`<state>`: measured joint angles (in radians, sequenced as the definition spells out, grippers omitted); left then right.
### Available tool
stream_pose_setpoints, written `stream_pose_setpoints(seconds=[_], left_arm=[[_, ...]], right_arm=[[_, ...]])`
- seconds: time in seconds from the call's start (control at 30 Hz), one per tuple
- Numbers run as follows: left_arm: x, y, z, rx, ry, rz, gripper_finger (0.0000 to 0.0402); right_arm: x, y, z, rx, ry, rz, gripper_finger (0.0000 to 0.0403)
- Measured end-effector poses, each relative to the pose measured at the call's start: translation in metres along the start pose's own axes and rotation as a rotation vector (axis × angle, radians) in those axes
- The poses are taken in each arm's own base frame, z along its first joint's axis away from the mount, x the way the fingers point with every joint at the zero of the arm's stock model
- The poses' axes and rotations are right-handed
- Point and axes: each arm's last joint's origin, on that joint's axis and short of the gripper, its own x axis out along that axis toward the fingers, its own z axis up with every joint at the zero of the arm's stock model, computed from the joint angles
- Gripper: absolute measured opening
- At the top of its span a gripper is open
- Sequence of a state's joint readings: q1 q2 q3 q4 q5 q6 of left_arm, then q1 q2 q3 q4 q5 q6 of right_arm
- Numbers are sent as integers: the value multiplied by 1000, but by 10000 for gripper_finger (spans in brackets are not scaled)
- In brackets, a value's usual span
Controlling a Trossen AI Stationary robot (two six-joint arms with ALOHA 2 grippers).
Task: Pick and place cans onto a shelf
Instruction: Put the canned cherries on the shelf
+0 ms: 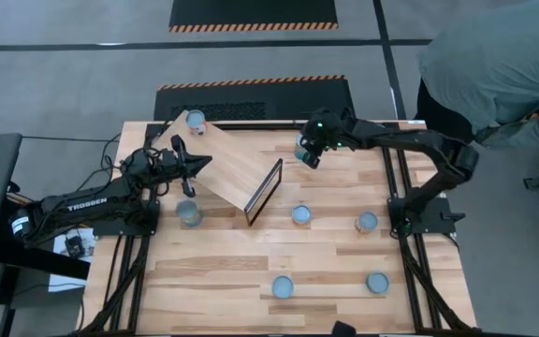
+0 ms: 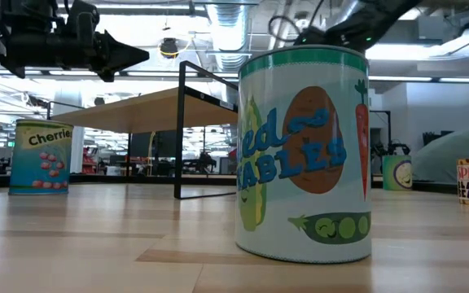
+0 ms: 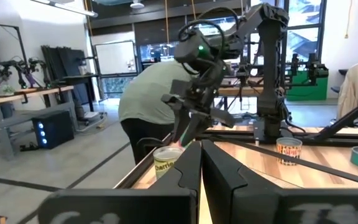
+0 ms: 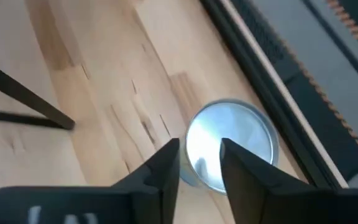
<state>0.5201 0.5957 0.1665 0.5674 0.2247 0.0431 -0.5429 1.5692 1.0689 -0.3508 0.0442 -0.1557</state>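
- Left pincer (image 1: 199, 161): its fingers are pressed together on nothing, and it hovers over the near edge of the shelf (image 1: 227, 167). This arm looks to be waiting.
- The shelf is a pale wood slanted board with a dark-framed end (image 1: 264, 192), set at an angle on the left half of the worktop (image 1: 326, 271). One can (image 1: 195, 119) stands at its far corner; whether that can sits on the board or just beside it I cannot tell. Another can (image 1: 189, 213) stands on the worktop just off the shelf's near side.
- Right pincer (image 1: 305, 155): it hangs over a can (image 4: 229, 146) near the worktop's far edge, right of the shelf. In the right wrist view its fingers (image 4: 160, 168) stand apart with the can's silvery top showing through the gap. I cannot tell whether they touch the can, so I would not call it gripped.
- Step in hand, as I judge it: the pick of this can. The next move calls for seating the fingers around the can's sides, closing, then carrying it left to the shelf.
- Four more cans wait on the worktop: two mid-worktop (image 1: 301, 214) (image 1: 367, 222) and two near the front edge (image 1: 283, 286) (image 1: 376, 282).
- The cans are small tins with pale-blue round tops; the low view shows a cherries label (image 2: 41, 157) and a vegetables label (image 2: 304, 155).
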Motion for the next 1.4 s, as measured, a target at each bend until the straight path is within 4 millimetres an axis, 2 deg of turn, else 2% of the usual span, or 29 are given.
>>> stream_pose_setpoints(seconds=[0.13, 0.3, 0.53, 0.8, 0.97, 1.13, 1.4], left_arm=[[0, 0, 0, 2, 1, 0, 3], [0, 0, 0, 8, 3, 0, 3], [0, 0, -1, 14, 10, 0, 3], [0, 0, -1, 14, 10, 0, 3], [0, 0, -1, 14, 10, 0, 3], [0, 0, -1, 5, 9, 1, 3], [0, 0, -1, 4, 8, 2, 3]], right_arm=[[12, 3, 4, -31, 71, 4, 165], [24, 4, 6, -54, 112, -40, 155], [33, 5, 6, -83, 150, -61, 105], [31, 7, 6, -123, 158, -61, 14], [30, 9, 5, -131, 168, -55, 11], [17, 9, 15, -136, 184, -49, 5], [-33, 5, 64, -142, 82, -98, 5]])
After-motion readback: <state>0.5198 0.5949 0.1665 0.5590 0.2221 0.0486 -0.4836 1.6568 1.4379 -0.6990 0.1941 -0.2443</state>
